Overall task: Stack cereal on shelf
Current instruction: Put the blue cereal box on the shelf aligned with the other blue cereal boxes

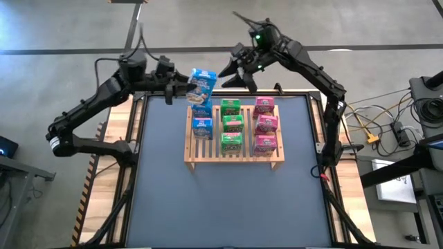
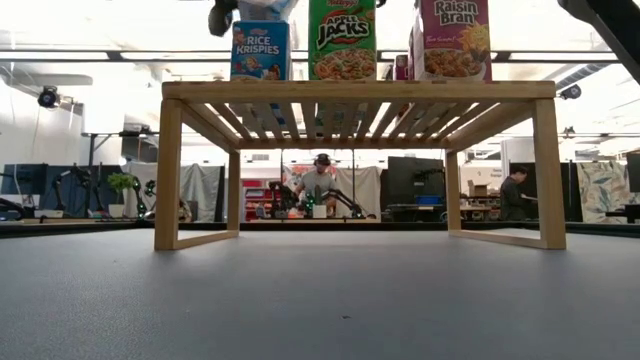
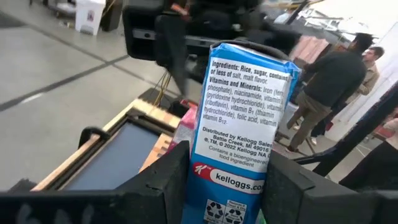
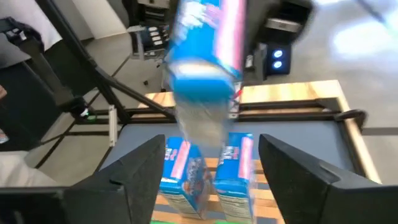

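Observation:
The wooden slatted shelf [image 1: 234, 158] stands at the table's far middle. On it are two blue cereal boxes [image 1: 202, 128], three green ones [image 1: 231, 126] and three pink ones [image 1: 265, 124]. A third blue box [image 1: 203, 83] hangs above the shelf's far left corner, with my left gripper [image 1: 187, 85] shut on it. My right gripper [image 1: 230, 77] is open just right of that box. In its wrist view the box [image 4: 205, 62] shows blurred beyond its spread fingers [image 4: 140, 177]. My left gripper pinches the blue box's two broad faces between its fingers [image 3: 168, 180], with the narrow ingredients panel [image 3: 224, 180] facing the wrist camera. The fingers come nearly level from the table's left. The box is lifted clear of the shelf and roughly upright.
The dark mat [image 1: 228, 207] in front of the shelf is bare. Under the shelf [image 2: 360, 90] the low view looks through to people in the room behind. Cables and equipment [image 1: 387, 131] lie right of the table.

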You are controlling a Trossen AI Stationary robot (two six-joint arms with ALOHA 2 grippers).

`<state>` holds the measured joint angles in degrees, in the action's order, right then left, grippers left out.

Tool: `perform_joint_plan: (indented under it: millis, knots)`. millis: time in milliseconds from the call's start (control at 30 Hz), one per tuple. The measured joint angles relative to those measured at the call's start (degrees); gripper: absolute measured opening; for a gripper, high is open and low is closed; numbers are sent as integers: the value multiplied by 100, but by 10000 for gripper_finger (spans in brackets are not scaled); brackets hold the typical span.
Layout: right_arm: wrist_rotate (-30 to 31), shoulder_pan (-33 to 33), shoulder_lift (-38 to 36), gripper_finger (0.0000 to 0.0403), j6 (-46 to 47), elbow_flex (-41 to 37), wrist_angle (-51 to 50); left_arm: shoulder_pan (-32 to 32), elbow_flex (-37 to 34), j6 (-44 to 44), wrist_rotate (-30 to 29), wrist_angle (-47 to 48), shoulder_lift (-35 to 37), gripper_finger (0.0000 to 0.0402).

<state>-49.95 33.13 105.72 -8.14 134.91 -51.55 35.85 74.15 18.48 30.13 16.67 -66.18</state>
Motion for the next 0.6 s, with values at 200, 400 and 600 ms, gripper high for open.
perform_joint_plan:
  millis: [200, 400, 600]
  knots:
    - [34, 425, -352, 264, -145, 2, 84, -209, 0, -109, -33, 74, 687, 143]
    - [39, 888, -639, 253, 151, 7, 480, -1250, -803, -154, -1139, -656, 1539, 140]
    - [42, 1125, -767, 244, 569, 9, 893, -2734, -2447, -212, -2359, -2719, 2189, 139]
